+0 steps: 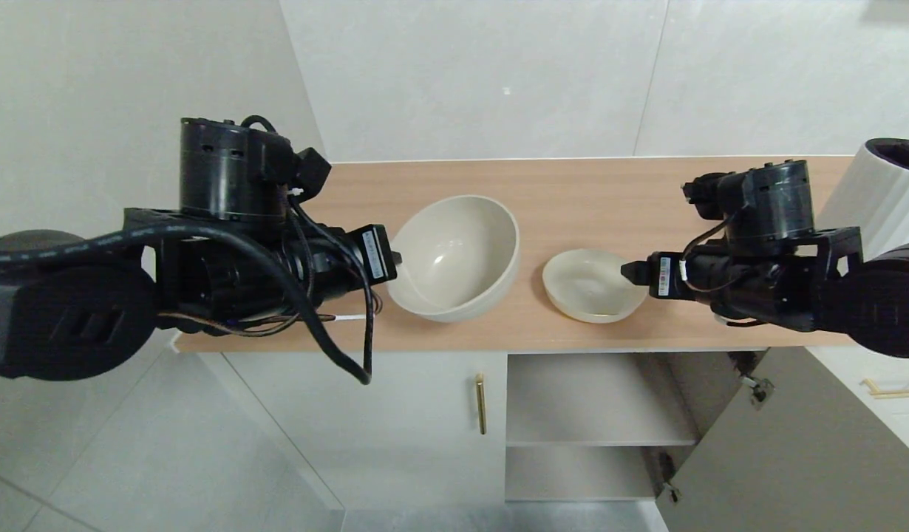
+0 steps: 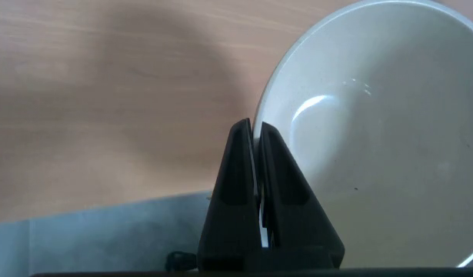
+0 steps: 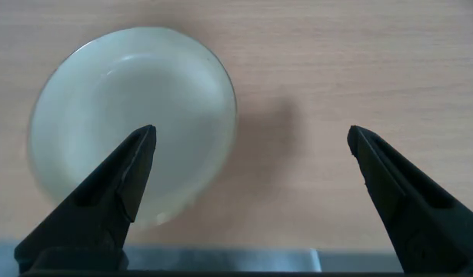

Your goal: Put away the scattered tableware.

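Observation:
A large cream bowl [image 1: 454, 255] sits tilted on the wooden countertop [image 1: 573, 185], its opening leaning toward my left side. My left gripper [image 1: 397, 258] is shut on the bowl's left rim. In the left wrist view the fingers [image 2: 240, 165] pinch the rim of the bowl [image 2: 374, 138] between them. A small pale dish [image 1: 591, 284] lies flat to the right of the bowl, near the counter's front edge. My right gripper [image 1: 628, 271] stands open at the dish's right edge. In the right wrist view the gripper [image 3: 251, 132] straddles the right part of the dish [image 3: 132, 123] and bare wood.
A white ribbed container [image 1: 887, 188] stands at the counter's right end, behind my right arm. Below the counter a cabinet [image 1: 587, 403] is open, with a shelf inside and its door [image 1: 728, 451] swung out to the right. The left door has a gold handle [image 1: 481, 403].

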